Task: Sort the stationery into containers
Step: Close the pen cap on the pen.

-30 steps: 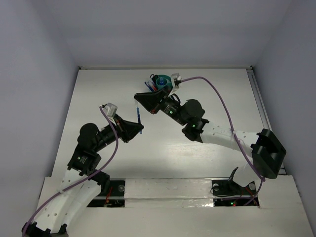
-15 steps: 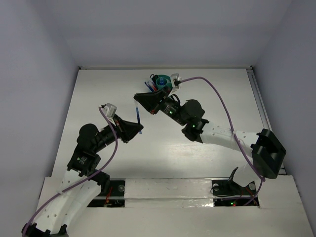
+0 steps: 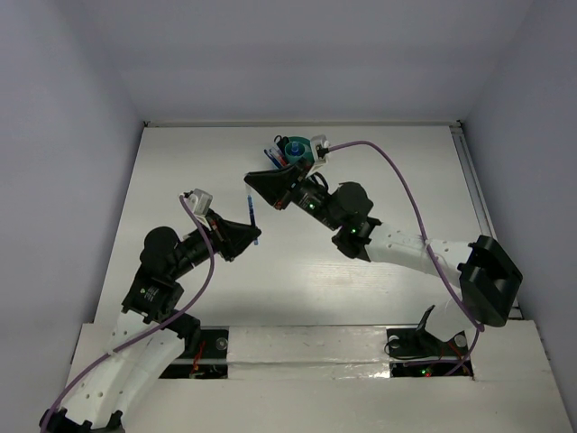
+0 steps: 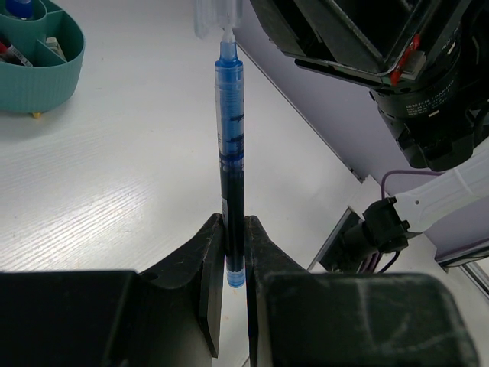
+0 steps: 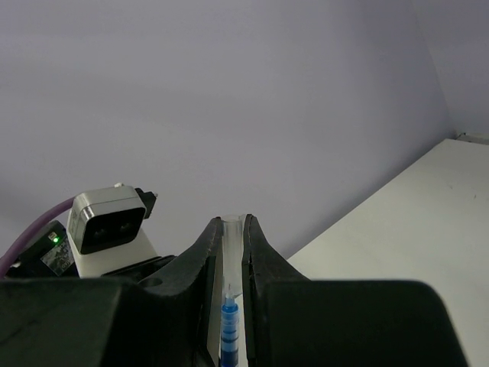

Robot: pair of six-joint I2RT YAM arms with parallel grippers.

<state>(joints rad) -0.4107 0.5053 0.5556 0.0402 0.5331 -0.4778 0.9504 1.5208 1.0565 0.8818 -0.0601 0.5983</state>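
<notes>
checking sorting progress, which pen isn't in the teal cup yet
The blue pen, clamped in the left gripper with its clear-capped tip between the fingers of the right gripper. The other pens, red and dark, sit in the teal cup.

Both arms bent inward, left pincer (image 4: 234,229) and right pincer (image 5: 233,229) each clamped, tips facing.

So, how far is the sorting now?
Done: a few pens stand in the teal cup. In hand: the left gripper clamps a blue pen, the right gripper pinches the clear cap at its tip. Left: this pen is not yet in the cup.
</notes>
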